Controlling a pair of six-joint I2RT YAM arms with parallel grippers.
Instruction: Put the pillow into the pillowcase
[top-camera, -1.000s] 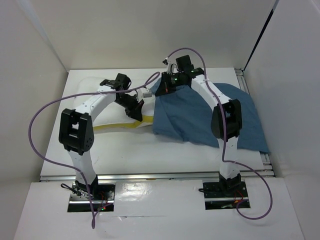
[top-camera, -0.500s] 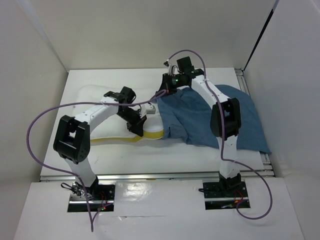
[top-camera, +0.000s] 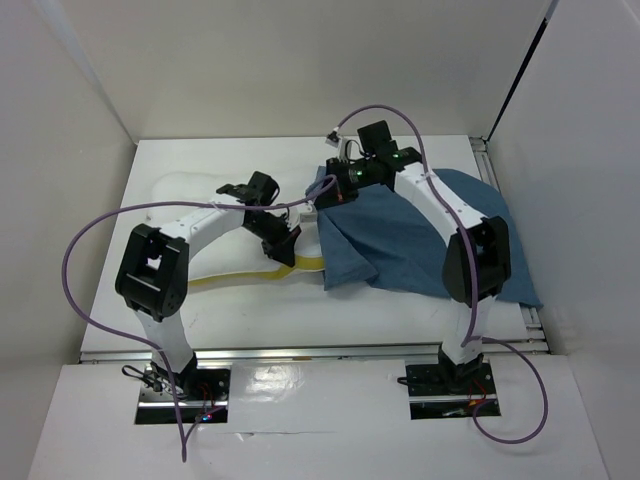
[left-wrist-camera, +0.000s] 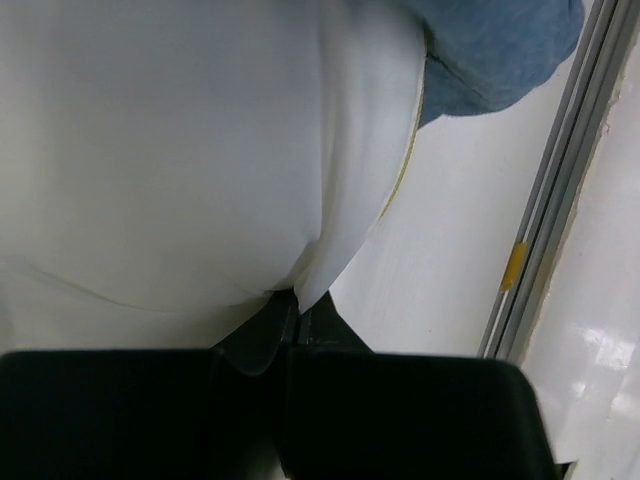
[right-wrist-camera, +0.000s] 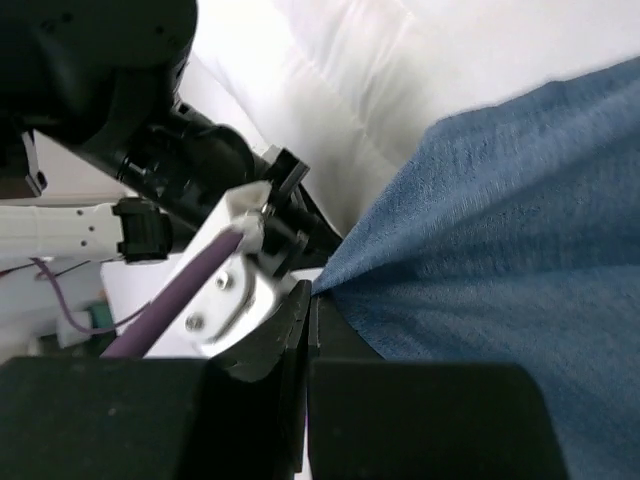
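Lying across the left half of the table (top-camera: 300, 320), the pillow (top-camera: 185, 195) is set with its long axis running left to right. Its yellow band (top-camera: 240, 275) is shown along the near edge. The pillowcase (top-camera: 410, 240) is spread over the right half, so the pillow's right end is pointed straight at the case's left edge.

The left gripper (top-camera: 283, 243) is clenched on the pillow. In the left wrist view a fold of white cover at the pillow's right near corner is seen pinched between the closed jaws. The right gripper (top-camera: 322, 197) is likewise clenched, on the pillowcase. In the right wrist view a point of blue cloth from the case's left edge is drawn tight between its jaws. The two grippers are placed near each other, the right one a little farther back and to the right of the left one.

The coming move is judged to turn on this meeting of pillow end and case edge. The pillow must be carried to the right, along its own long axis, while the case's edge is held up and drawn to the left over it. The left arm is the nearer to the pillow and the right arm to the case, so each is well placed for its share.

A lip of blue cloth is seen lapping the pillow's right end in the left wrist view. Whether that end is already inside the mouth or merely beneath a loose layer cannot be told.
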